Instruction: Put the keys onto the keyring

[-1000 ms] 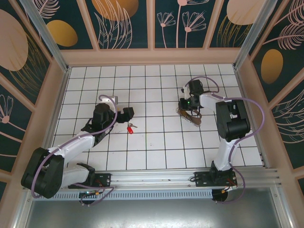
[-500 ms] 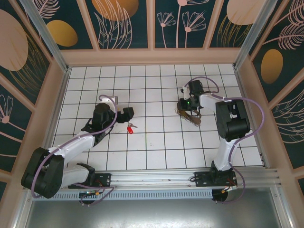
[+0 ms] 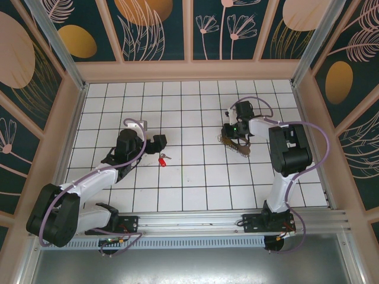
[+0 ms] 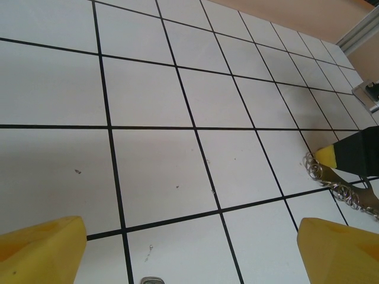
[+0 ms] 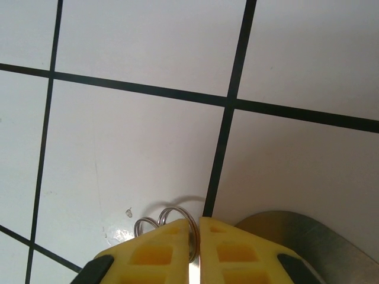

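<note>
Right gripper (image 5: 198, 232) tight on keyring (image 5: 177, 209)

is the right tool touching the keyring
Touching. The right wrist view shows the right tool closed on the keyring, its silver coils pinched between the yellow tips.

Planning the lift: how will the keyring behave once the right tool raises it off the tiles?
Probably rigid: the keyring lies as a stiff curved plate with wire rings, so it should keep its shape. The thin wire coils pinched at the right tool's tips look smooth, so they may slip or swivel.
</note>
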